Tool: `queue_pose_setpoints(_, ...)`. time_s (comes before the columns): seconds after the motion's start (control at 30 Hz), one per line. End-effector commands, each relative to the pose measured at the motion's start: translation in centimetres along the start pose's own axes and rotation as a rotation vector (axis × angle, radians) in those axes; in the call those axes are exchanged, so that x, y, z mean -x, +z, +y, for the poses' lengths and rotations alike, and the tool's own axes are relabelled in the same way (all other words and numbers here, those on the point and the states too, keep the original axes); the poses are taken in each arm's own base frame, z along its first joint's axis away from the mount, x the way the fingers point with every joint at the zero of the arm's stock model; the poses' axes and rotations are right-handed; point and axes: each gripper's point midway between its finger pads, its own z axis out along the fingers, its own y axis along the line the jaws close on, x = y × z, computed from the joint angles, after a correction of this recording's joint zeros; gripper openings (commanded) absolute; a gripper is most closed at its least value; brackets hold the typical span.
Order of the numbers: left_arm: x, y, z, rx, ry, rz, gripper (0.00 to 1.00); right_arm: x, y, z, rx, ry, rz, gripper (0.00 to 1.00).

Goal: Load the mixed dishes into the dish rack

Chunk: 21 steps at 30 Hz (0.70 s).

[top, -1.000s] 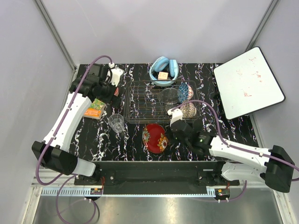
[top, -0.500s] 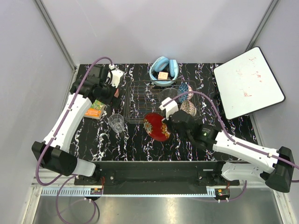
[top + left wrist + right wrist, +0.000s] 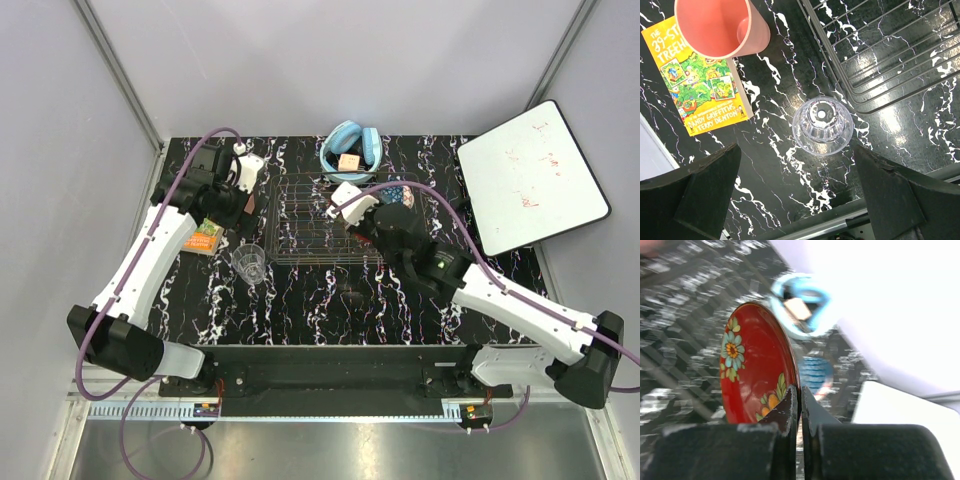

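My right gripper (image 3: 800, 399) is shut on the rim of the red floral plate (image 3: 752, 370), which stands on edge above the dish rack (image 3: 305, 228). In the top view the arm hides the plate. The blue patterned bowl (image 3: 815, 372) sits in the rack's far right part. The left gripper (image 3: 795, 200) hangs wide open, high over the table, holding nothing. Below it stand the clear glass tumbler (image 3: 822, 125), upright just left of the rack's near corner (image 3: 890, 50), and the pink cup (image 3: 720, 25) by the booklet. The tumbler (image 3: 249, 263) also shows in the top view.
An orange-green booklet (image 3: 700, 90) lies left of the tumbler. A light blue bowl with a yellow cube (image 3: 350, 150) stands behind the rack. A white board (image 3: 530, 180) leans at the right edge of the table.
The right gripper lifted the red plate from the table in front of the rack, tipped it on edge and carried it back over the rack. The left arm shifted slightly.
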Motion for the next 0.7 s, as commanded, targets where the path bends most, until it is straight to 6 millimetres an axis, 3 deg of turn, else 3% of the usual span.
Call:
queue_pose_setpoints(0.0, 1.3, -0.8, 0.2, 0.018, 0.005, -0.076, 0.99, 2.0, 0.5, -6.0, -0.211, -0.156, -0.053, 0.00)
queue_pose_setpoints(0.1, 1.4, -0.6, 0.2, 0.017, 0.005, -0.078, 0.99, 2.0, 1.2, -7.2, -0.259, -0.224, -0.062, 0.00)
queue_pose_setpoints(0.2, 1.3, -0.4, 0.1, 0.011, 0.003, -0.073, 0.99, 1.7, 2.1, -7.1, -0.261, -0.319, -0.058, 0.00)
queue_pose_setpoints(0.53, 0.8, 0.2, 0.3, 0.022, 0.014, -0.061, 0.99, -2.6, 3.4, -1.9, -0.087, -0.613, -0.082, 0.00)
queue_pose_setpoints(0.67, 1.1, 0.3, 0.2, 0.016, 0.013, -0.068, 0.99, -4.0, 3.4, -1.2, -0.043, -0.667, -0.066, 0.00)
